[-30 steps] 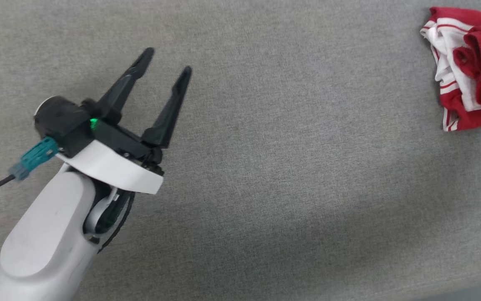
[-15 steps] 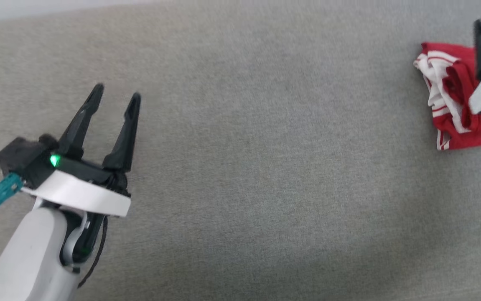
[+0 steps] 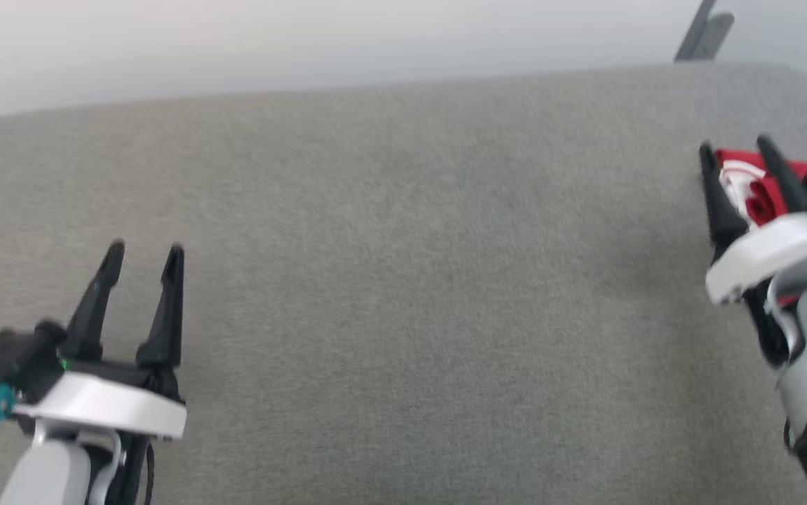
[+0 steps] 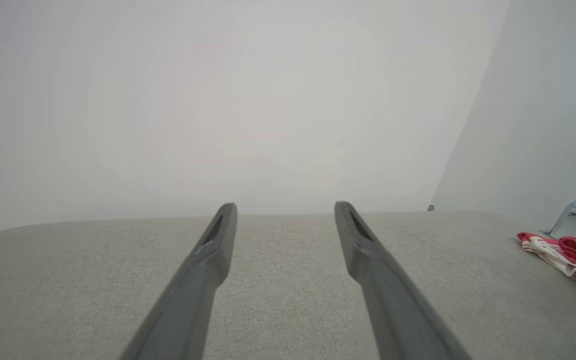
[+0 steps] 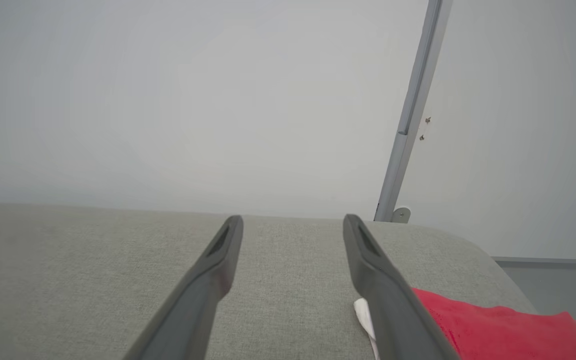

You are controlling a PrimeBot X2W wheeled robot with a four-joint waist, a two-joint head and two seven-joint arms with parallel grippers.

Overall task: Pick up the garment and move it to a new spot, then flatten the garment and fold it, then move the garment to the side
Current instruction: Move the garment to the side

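Spotting the garment (image 3: 761, 203) at the right edge of head view, mid-height, close to the rounded right end of the grey surface (image 3: 403, 294). Lying as a compact lump, layers stacked but rumpled, not spread flat. Also at far right, low, in left wrist view (image 4: 573, 255), and in the lower right corner of right wrist view (image 5: 493, 332), just beside the right-hand finger.

Right gripper (image 3: 735, 145) in front of the lump in head view, fingers splayed wide, nothing between them. No telling contact with the cloth through the blur. Left gripper (image 3: 145, 247) at lower left of frame, likewise spread wide and empty, well apart from the cloth.

Progress: can't pin down. Fits two readings: a rumpled heap waiting for pickup, or a folded bundle already parked at the side. Edges too blurred, and half hidden behind the claw, to judge fold quality. Not flattened now, that much clear.

Materials:
- **Garment:** soft, limp bright-red fabric with white panels and thin red-and-white striping along one band.
- **Surface:** grey woven upholstery, matte, fine-grained, with a rounded far edge and corner.
- **Fingers:** long, dark, tapered and rigid, with a narrow slot near each tip.
- **Background:** plain pale wall (image 5: 167, 100), with a slim grey metal post (image 5: 408, 125) at upper right of right wrist view.
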